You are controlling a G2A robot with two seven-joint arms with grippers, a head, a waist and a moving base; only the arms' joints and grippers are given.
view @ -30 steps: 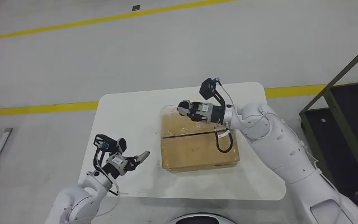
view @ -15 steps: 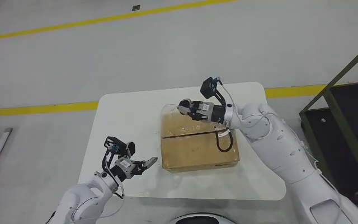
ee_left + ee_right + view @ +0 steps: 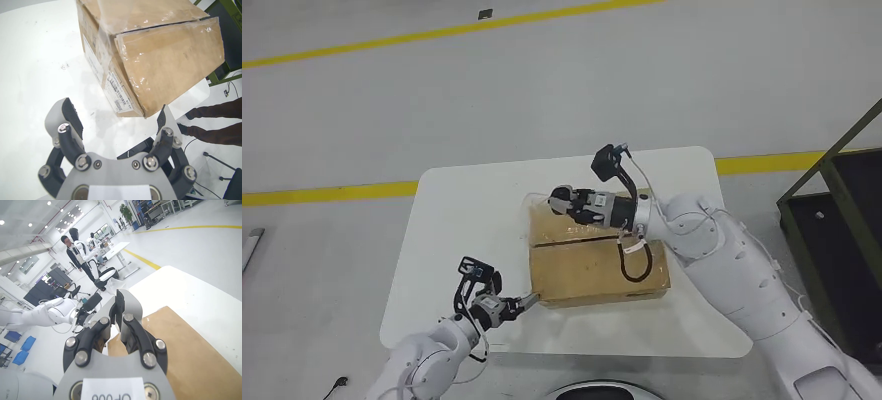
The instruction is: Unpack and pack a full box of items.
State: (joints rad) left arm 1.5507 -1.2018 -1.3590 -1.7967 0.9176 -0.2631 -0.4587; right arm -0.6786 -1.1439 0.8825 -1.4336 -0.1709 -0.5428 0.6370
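A brown cardboard box point(image 3: 592, 270) stands on the white table point(image 3: 462, 220), its top flaps down and covered in clear tape. My right gripper point(image 3: 554, 197) is over the box's far left corner, shut on a crumpled strip of clear tape point(image 3: 114, 285) that sticks out past its fingertips point(image 3: 118, 298). The box flap point(image 3: 170, 344) lies just under that gripper point(image 3: 117, 297). My left gripper point(image 3: 527, 299) is open at the box's near left corner. In the left wrist view the box point(image 3: 160, 56) has a raised flap corner just beyond the open gripper point(image 3: 117, 115).
A dark green rack point(image 3: 832, 200) stands off the table's right side. A person's legs point(image 3: 208, 121) are beyond the table's near edge. Bare tabletop lies left of the box. My other arm point(image 3: 47, 315) is low beside the box.
My left gripper has come down and a little right to the box's near left corner. My right gripper has shifted a little left along the box's far edge, still shut.
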